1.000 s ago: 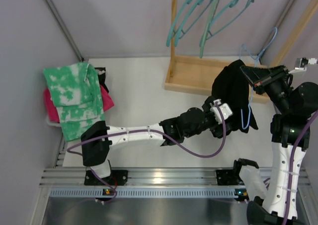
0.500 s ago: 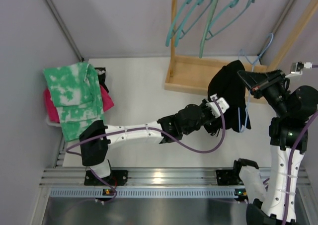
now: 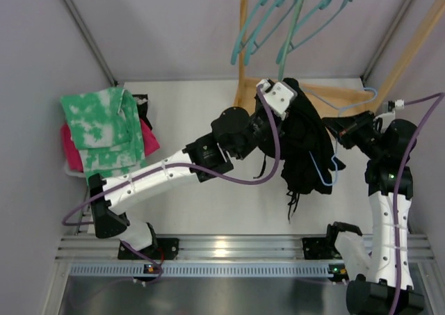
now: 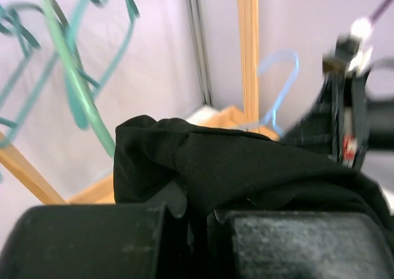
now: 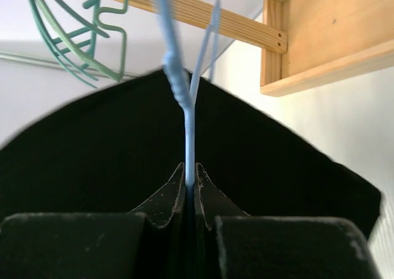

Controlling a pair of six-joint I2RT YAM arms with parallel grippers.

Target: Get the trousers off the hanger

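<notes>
The black trousers (image 3: 304,148) hang in a bunch in mid-air between my two arms, still draped over the light-blue wire hanger (image 3: 345,109). My left gripper (image 3: 286,110) is raised high by the wooden rack. In the left wrist view the left gripper (image 4: 200,214) is shut on a fold of the trousers (image 4: 246,162), with the hanger's hook (image 4: 280,76) behind. My right gripper (image 3: 334,127) holds the hanger from the right. In the right wrist view the right gripper (image 5: 189,180) is shut on the hanger's thin wire (image 5: 188,131), with the trousers (image 5: 92,162) behind it.
A wooden rack (image 3: 243,37) stands at the back with several teal plastic hangers (image 3: 278,23) on its bar. A green-and-white cloth (image 3: 104,134) lies over a pink cloth (image 3: 149,142) at the left wall. The rack's wooden base (image 3: 245,98) sits just behind my left gripper.
My left gripper closed on the trousers and rose back toward the rack, pulling the cloth up. The right gripper moved left and down with the hanger, which now tilts.
</notes>
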